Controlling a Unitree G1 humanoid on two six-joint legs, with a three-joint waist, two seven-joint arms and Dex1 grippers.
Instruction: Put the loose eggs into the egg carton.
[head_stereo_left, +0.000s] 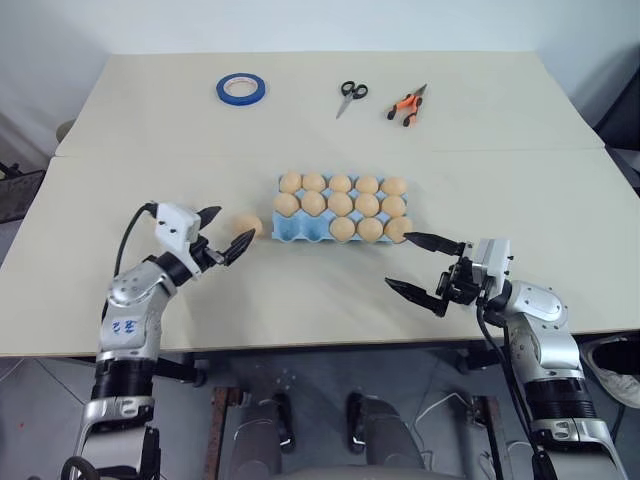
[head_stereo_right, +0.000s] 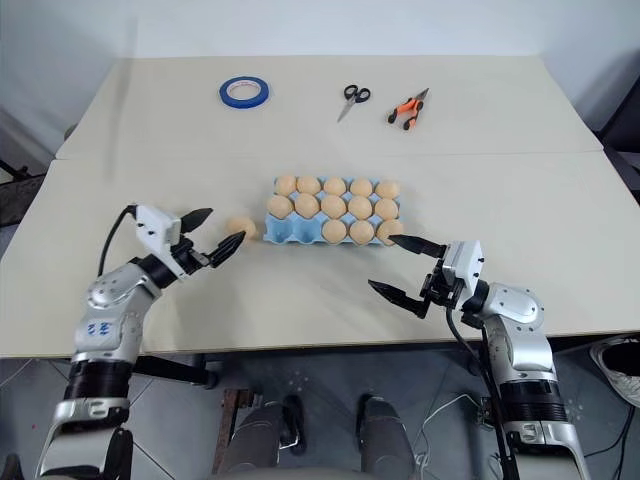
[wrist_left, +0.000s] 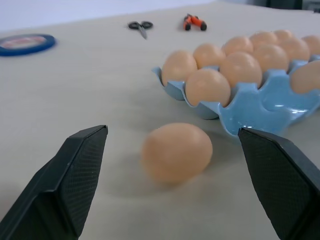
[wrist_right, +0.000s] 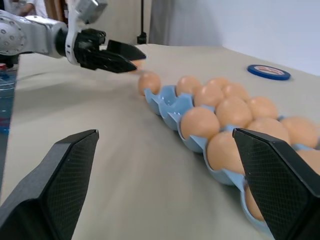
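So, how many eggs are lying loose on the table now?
2. One loose egg lies on the table beside the egg carton, before the open left gripper; the other lies farther left, behind that gripper.

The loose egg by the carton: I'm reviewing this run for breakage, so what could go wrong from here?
The loose egg lies on bare table, so a finger of the open left gripper nudging it could roll it away. The egg carton has empty cups only at its near-left corner beside seated eggs, so a careless placement could knock those.

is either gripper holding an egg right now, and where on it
No. The left gripper is open beside a loose tan-brown egg, not closed on it; the right gripper is open and holds nothing.
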